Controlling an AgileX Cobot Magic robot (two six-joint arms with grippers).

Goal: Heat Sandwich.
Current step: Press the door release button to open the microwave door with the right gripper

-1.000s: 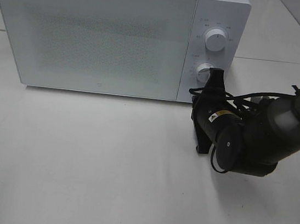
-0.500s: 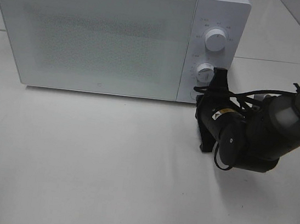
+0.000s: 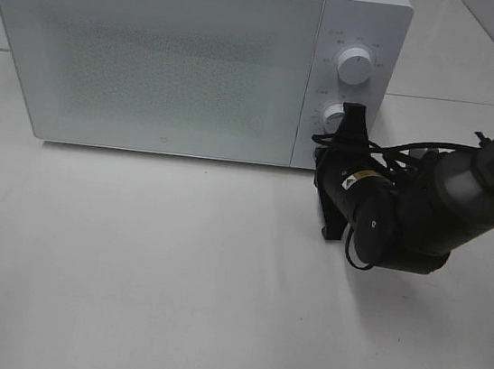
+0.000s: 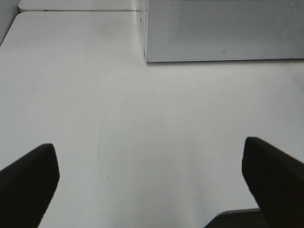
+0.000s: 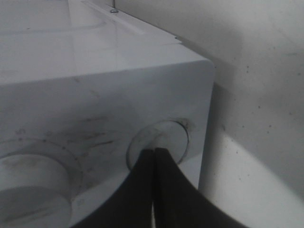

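My right arm comes in from the right edge, wrist bent toward the white box-shaped microwave oven (image 3: 155, 54) in the upper frame. The right gripper (image 5: 154, 152) is pinched closed, with its tips on the round white push-button (image 5: 173, 135). The left gripper (image 4: 149, 161) is spread wide over the white tabletop (image 4: 142, 118). Cannot tell where the sandwich is.

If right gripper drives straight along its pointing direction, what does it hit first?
The round button on the microwave; the right gripper, fingers shut, looks nearly on it, contact unclear.
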